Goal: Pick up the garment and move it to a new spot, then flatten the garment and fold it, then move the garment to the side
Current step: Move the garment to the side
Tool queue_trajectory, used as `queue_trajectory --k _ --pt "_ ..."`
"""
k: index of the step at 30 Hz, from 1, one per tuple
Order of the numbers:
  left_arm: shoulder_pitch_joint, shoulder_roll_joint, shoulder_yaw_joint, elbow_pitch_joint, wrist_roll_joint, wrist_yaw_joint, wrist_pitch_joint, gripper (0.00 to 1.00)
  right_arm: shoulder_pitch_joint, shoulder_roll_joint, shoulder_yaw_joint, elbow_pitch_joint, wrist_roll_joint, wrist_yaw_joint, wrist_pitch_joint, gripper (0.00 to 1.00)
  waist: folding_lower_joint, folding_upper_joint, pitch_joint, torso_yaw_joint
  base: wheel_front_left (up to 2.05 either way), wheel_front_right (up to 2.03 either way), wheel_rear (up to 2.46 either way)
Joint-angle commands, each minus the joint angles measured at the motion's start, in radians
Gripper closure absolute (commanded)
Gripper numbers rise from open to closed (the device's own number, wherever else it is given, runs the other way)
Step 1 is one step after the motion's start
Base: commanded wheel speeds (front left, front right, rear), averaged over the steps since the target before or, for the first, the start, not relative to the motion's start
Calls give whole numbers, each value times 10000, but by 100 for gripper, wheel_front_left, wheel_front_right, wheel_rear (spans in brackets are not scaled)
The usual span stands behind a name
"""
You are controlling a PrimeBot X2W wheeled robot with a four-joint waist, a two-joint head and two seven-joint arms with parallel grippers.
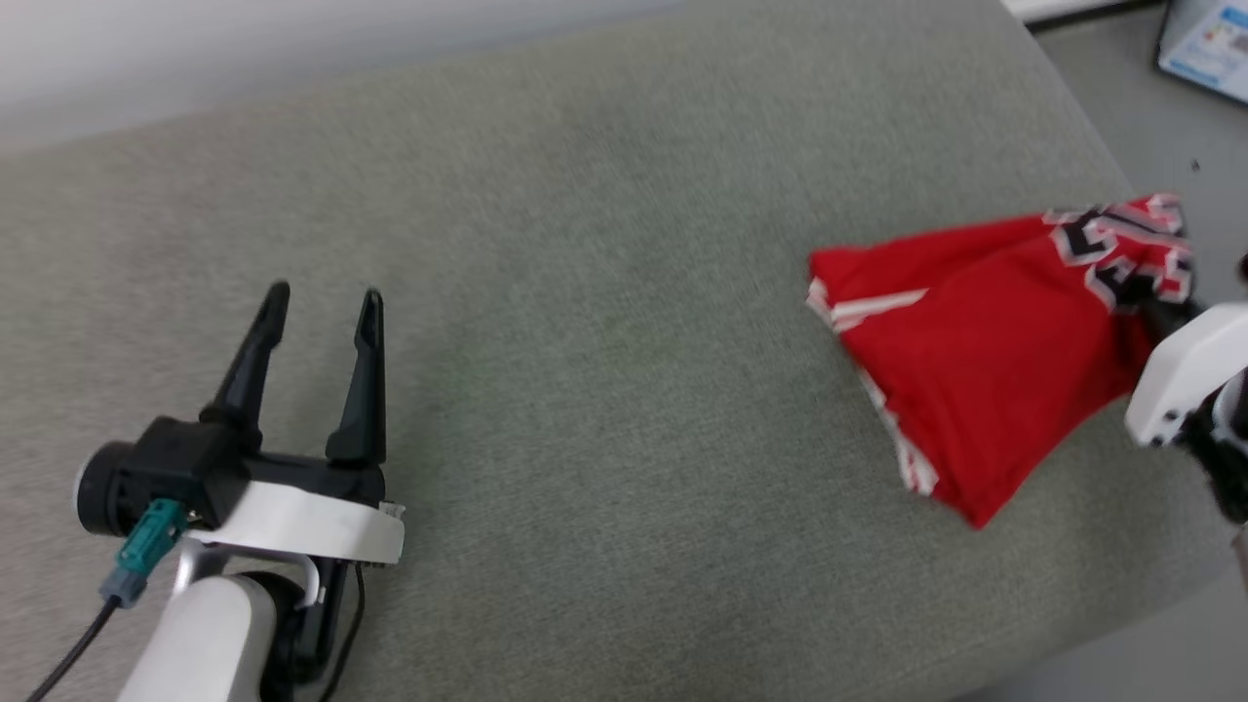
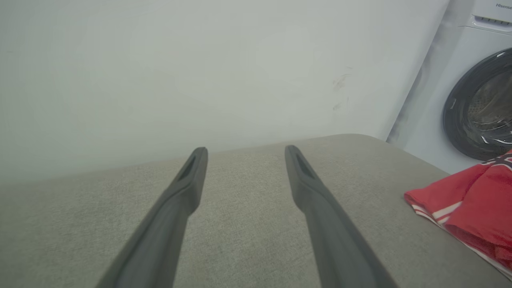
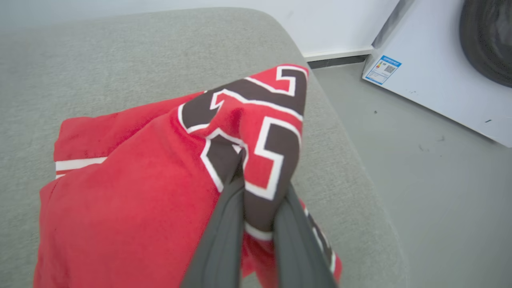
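Red garment (image 3: 120, 200) pinched in right end effector (image 3: 260, 188), draped on grey cushion (image 1: 585, 390).

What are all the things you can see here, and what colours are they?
garment: one, red with white stripes and a black-and-white print, bunched near the right end of the cushion
cushion: one, grey-green, wide padded top under the garment
washing machine: one, white with a dark round door, on the floor past the cushion's right end
sticker: one, blue and white, on the washing machine's front
floor: grey, beside the cushion
wall: pale, behind the cushion
left gripper: one, dark fingers, open, above the cushion's left part, apart from the garment
right gripper: one, dark fingers, shut on the garment at its printed part
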Motion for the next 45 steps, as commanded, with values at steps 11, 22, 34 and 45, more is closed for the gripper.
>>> queue_trajectory --k 11,22,34,45 --pt "-1440 748 -190 -1522 642 -144 959 0 -1839 -88 -1885 1380 -373 -10 -2018 100 -1 0 3011 -703 0 0 0" --pt "-1559 839 -229 -1705 610 -80 1113 0 -2533 137 -2630 3480 -822 -10 -3491 0 -1 0 3235 -248 0 0 0" --pt "-365 274 -452 -496 129 13 272 0 -1740 -273 -2967 3621 -1366 -11 -4189 0 -1 0 841 248 0 0 0" --pt "1020 -275 -311 254 -406 397 -179 0 860 613 -2354 953 -1389 -10 -3536 0 -1 0 -1020 1064 0 0 0"
